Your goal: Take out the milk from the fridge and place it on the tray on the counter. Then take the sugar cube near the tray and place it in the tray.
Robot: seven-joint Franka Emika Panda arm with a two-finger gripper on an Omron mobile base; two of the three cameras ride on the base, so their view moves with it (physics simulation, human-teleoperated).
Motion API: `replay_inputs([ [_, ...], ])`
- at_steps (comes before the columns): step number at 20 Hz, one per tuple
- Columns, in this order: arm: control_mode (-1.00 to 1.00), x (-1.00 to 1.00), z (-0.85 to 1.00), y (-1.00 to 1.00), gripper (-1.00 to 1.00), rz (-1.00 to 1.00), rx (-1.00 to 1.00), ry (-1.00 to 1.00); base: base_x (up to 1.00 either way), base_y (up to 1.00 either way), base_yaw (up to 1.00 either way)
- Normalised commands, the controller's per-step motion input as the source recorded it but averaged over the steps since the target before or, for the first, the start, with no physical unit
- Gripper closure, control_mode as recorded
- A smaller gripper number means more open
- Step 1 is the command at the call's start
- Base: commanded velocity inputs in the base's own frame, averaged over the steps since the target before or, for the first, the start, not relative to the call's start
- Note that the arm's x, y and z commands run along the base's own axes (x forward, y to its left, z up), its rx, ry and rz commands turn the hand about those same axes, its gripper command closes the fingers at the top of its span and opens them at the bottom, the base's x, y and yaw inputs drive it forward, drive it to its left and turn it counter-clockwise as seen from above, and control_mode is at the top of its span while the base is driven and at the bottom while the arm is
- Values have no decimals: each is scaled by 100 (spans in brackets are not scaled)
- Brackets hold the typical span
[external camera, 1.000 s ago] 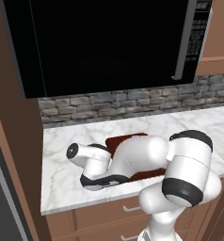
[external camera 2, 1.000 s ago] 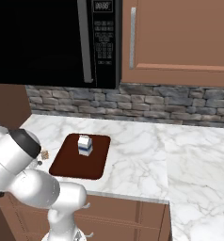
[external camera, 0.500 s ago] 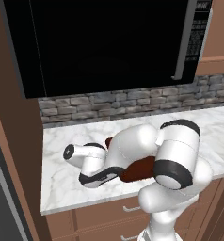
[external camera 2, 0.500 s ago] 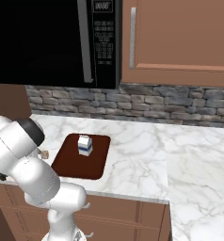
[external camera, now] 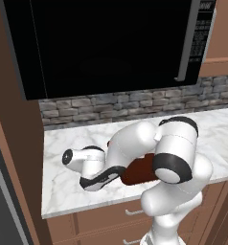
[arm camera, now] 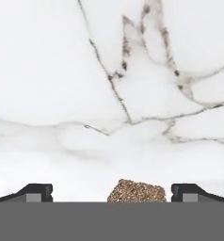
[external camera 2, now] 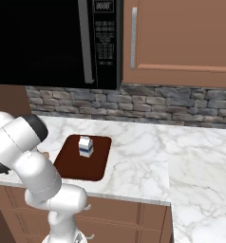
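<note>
Pincer (arm camera: 112, 193): spread wide, holding nothing, hanging low over the white marble worktop (arm camera: 62, 70).
Sugar cube (arm camera: 136, 191): right there between the two dark tips, a little nearer the right-hand one, resting on the marble.
Milk carton (external camera 2: 85, 146): upright on the tray (external camera 2: 67, 163), off to the pincer's side — that half looks done.
Handling: tiny, light, stiff, likely crumbly; speckled faces should give grip.
Hold: close gently across two opposite flat faces, centred.
</note>
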Motion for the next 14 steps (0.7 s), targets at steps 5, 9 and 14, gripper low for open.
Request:
replay_inputs([
  [5,-100,0,9,0,-100,0,0,-2,0,0,0],
  [9,-100,12,1,0,-100,0,0,0,0,0,0],
  [14,-100,16,0,-4,-100,0,0,0,0,0,0],
])
